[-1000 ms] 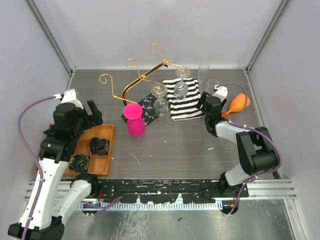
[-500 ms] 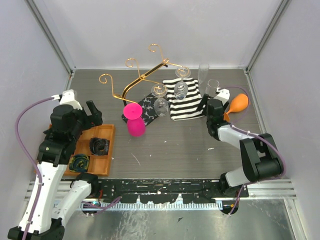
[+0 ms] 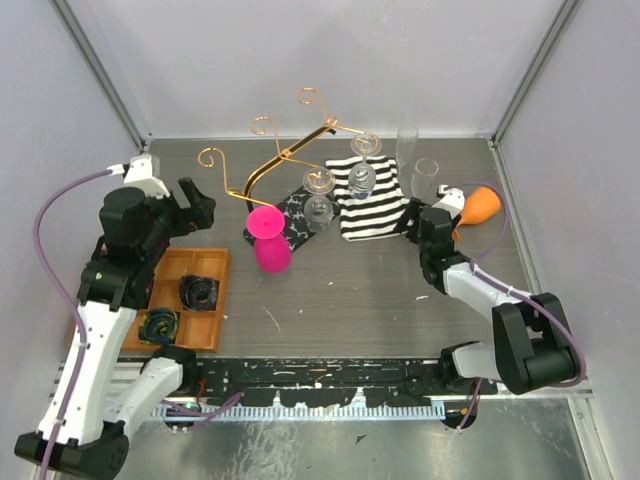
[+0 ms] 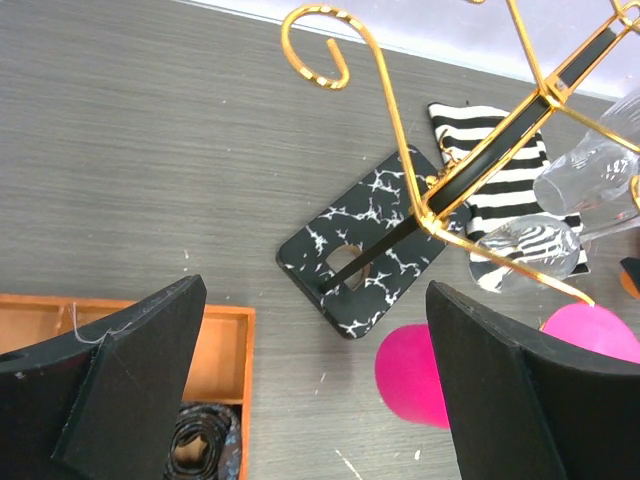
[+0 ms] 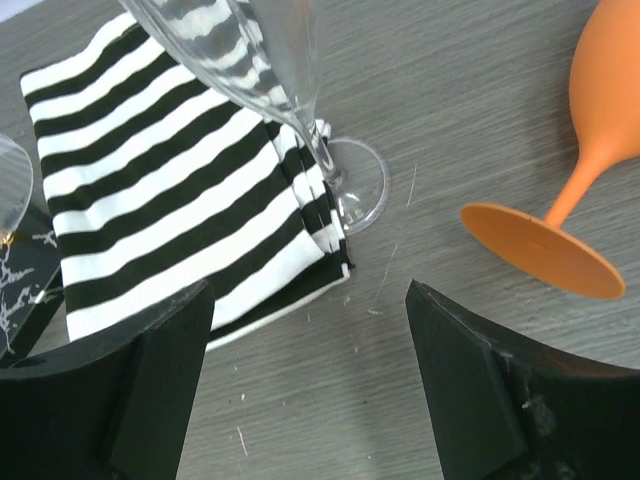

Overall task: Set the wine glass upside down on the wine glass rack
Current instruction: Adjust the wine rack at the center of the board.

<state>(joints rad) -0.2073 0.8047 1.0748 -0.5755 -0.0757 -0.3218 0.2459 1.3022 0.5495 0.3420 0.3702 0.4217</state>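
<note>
The gold wire wine glass rack [image 3: 285, 155] stands at the back on its black marbled base [image 3: 292, 215]; the left wrist view shows its scroll hook [image 4: 322, 42] and base [image 4: 365, 250]. Two clear glasses [image 3: 320, 210] [image 3: 362, 178] hang upside down from it. A clear wine glass [image 3: 426, 172] stands upright at the striped cloth's right corner, its stem and foot [image 5: 352, 188] just ahead of my right gripper [image 3: 418, 226] [image 5: 308, 320]. That gripper is open and empty. Far to the left, over the tray's far end, my left gripper [image 3: 196, 205] [image 4: 315, 330] is wide open and empty.
A black-and-white striped cloth [image 3: 368, 200] [image 5: 170, 190] lies right of the rack. An orange glass [image 3: 478, 206] [image 5: 600, 100] lies on its side at the right. A pink glass [image 3: 268, 240] [image 4: 420, 375] hangs upside down from the rack in front of the base. An orange tray [image 3: 205, 300] holds rolled items. A tall clear glass [image 3: 407, 148] stands at the back.
My right gripper has backed away from the upright clear glass toward the near side, its jaws widening. The left arm has swung up and toward the far side.
</note>
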